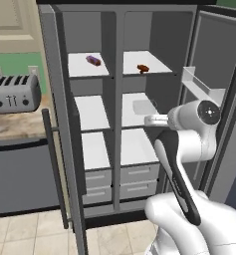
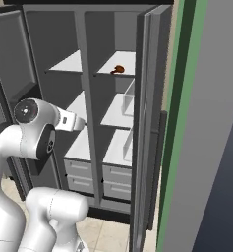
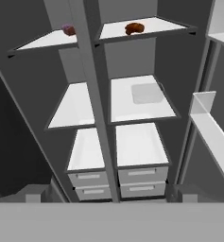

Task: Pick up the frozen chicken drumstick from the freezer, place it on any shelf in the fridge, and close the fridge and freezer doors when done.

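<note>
Sitting on the fridge's top shelf (image 1: 154, 67), the drumstick (image 1: 143, 68) looks placed, both doors (image 1: 59, 149) remain open, and finger state cannot be told.

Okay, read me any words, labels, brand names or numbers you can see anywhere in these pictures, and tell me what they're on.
No readable text anywhere.
Toaster: small dark marks on its front, too small to read as words or numbers.
Freezer, fridge and their doors: plain grey and white surfaces, no labels or brand.
Purple item and brown item on the top shelves: no print visible.
</note>
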### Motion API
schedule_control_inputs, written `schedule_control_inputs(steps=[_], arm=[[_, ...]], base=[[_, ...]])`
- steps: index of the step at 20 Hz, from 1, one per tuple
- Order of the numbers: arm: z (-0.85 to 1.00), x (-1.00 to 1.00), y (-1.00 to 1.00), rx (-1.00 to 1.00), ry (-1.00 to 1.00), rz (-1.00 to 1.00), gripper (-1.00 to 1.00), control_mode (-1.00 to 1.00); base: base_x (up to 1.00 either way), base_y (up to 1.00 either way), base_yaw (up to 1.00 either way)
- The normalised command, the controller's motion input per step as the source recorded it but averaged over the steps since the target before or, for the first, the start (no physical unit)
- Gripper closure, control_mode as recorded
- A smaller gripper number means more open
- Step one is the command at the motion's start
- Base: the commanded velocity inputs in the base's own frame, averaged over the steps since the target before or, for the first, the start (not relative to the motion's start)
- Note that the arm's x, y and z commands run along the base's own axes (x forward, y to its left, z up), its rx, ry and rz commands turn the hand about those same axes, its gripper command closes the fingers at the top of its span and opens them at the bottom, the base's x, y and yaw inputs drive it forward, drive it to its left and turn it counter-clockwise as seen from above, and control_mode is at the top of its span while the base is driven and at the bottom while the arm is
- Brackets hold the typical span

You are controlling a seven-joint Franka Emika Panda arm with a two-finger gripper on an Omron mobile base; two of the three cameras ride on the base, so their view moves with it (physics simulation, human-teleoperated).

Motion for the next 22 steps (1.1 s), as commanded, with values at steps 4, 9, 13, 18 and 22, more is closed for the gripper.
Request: schedule_control_inputs(steps=[4,9,13,18,22], arm=[[-0.06,0.00,-0.14,0.04,0.00,0.00,-1.00,-1.00],[0.60,-0.23,-0.64,0.09,-0.10,-0.03,-1.00,-1.00],[0.99,-0.54,-0.99,0.15,-0.10,-0.05,-1.00,-1.00],[0.55,-0.49,-0.91,0.20,-0.10,-0.03,-1.00,-1.00],[0.00,-0.50,-1.00,0.31,-0.15,0.00,-1.00,-1.00]], base=[[0.00,0.00,0.00],[0.00,0.00,0.00],[0.00,0.00,0.00],[0.00,0.00,0.00],[0.00,0.00,0.00]])
